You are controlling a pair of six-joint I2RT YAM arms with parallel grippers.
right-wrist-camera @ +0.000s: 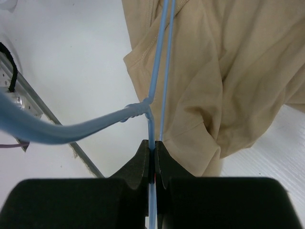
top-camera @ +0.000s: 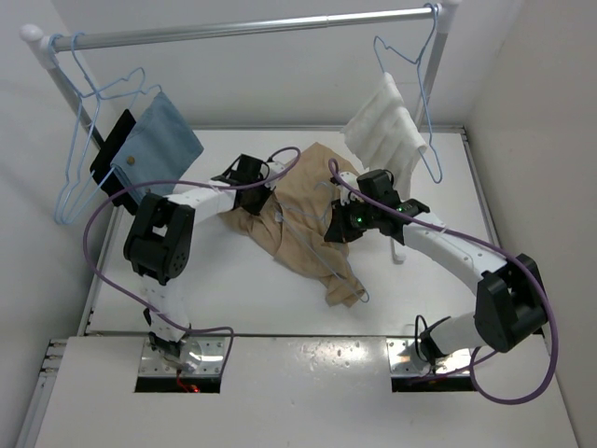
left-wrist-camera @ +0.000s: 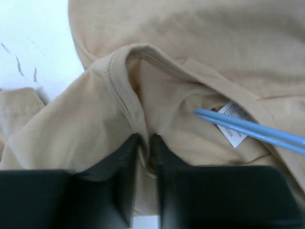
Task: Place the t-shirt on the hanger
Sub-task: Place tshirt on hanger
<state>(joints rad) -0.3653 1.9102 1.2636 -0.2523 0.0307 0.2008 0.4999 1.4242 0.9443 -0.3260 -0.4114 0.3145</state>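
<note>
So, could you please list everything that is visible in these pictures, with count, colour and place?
table: one, white, under everything
rail: one, silver, across the back
t-shirt: one, tan, crumpled at the middle of the table
hanger: one, light blue wire, partly inside the t-shirt
spare hangers: three as far as I can tell, light blue, on the rail, two left, one right
cloth: one, blue, on a left spare hanger
towel: one, white, on the right spare hanger
cables: two, purple, along the arms
left gripper: black, shut on the t-shirt's collar
right gripper: black, shut on the hanger's wire
</note>
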